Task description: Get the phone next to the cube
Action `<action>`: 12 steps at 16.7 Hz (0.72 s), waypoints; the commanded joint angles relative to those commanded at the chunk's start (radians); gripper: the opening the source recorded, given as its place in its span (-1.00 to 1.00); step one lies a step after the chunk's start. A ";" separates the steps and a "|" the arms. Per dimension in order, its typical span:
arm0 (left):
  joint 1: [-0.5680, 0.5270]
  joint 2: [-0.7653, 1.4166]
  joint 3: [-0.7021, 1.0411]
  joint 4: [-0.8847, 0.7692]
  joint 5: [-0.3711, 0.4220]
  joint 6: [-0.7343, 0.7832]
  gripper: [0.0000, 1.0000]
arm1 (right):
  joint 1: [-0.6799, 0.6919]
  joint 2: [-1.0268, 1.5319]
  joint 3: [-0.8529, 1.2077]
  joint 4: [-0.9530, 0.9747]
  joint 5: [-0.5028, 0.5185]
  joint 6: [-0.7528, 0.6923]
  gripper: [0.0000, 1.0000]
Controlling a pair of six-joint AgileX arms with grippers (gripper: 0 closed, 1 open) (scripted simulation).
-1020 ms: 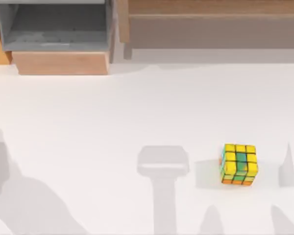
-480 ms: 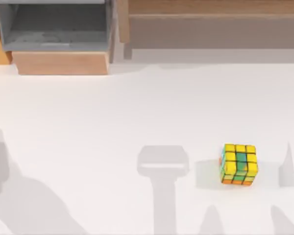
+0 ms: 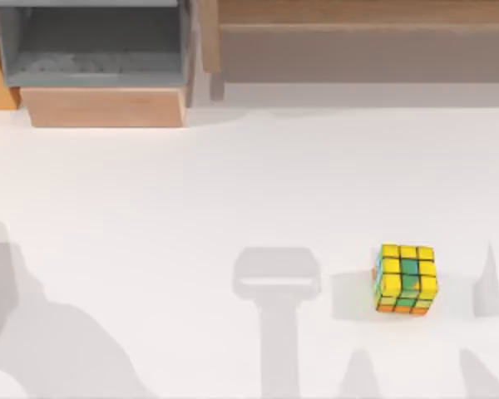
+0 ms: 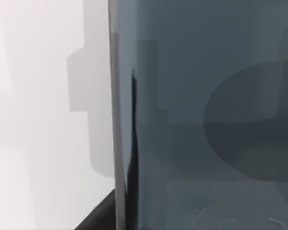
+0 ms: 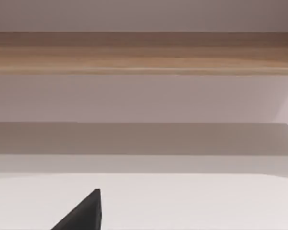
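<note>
White worktop (image 3: pixel 150 208): your cube (image 3: pixel 405 278) sits right of centre; open grey drawer (image 3: pixel 96 46) at back-left. Gripper states: cannot tell.

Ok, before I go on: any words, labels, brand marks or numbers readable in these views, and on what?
None.
The cube: coloured tiles and black grid lines, no print.
The phone: glossy dark face in the left wrist view, no logo or text visible.
The open drawer and wooden shelf: no label.

You have the cube (image 3: pixel 406 279) on the counter (image 3: pixel 233 191), toward its right; an open drawer (image 3: pixel 96 50) sits back left.
</note>
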 joint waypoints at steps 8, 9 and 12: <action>-0.014 -0.023 0.027 -0.016 0.001 -0.005 -1.00 | 0.000 0.000 0.000 0.000 0.000 0.000 1.00; -0.028 -0.034 0.044 -0.020 0.001 -0.012 -1.00 | 0.000 0.000 0.000 0.000 0.000 0.000 1.00; -0.100 -0.049 0.104 -0.041 0.003 -0.046 -1.00 | 0.000 0.000 0.000 0.000 0.000 0.000 1.00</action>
